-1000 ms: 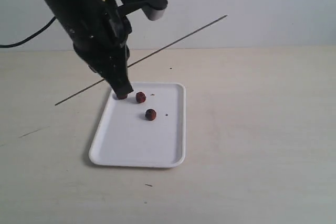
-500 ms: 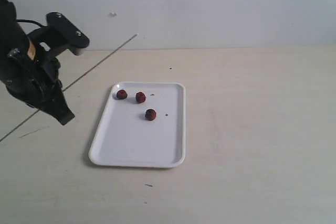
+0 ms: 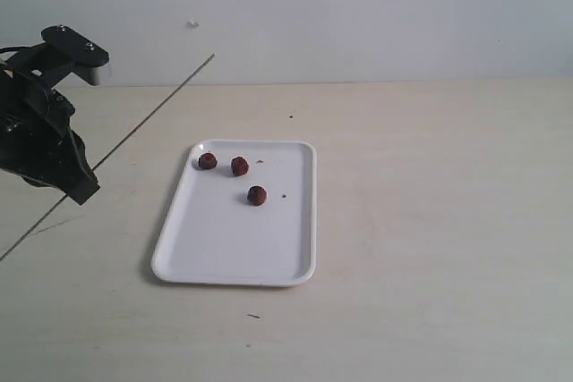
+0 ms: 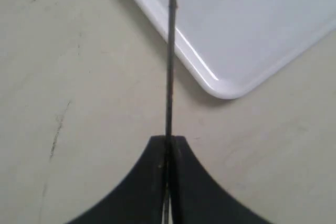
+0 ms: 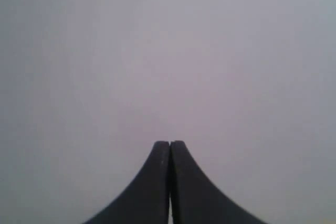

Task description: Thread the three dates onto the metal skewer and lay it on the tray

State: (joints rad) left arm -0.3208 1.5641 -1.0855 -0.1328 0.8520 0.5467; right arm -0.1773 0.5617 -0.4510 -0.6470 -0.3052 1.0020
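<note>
Pale table (image 3: 430, 221), white wall: three dates (image 3: 240, 165) lie loose in the white tray (image 3: 224, 266).
Left wrist view: left tool (image 4: 168, 142) clenched on the metal skewer (image 4: 169, 51) beside the tray's corner. Right wrist view: right tool (image 5: 169, 145) clenched, nothing held.

Tray (image 3: 235, 248): glossy white plastic, smooth. Skewer (image 3: 143, 123): thin grey metal. Dates (image 3: 240, 165): wrinkled, dull. Bench (image 3: 430, 221): matt, scuffed.
</note>
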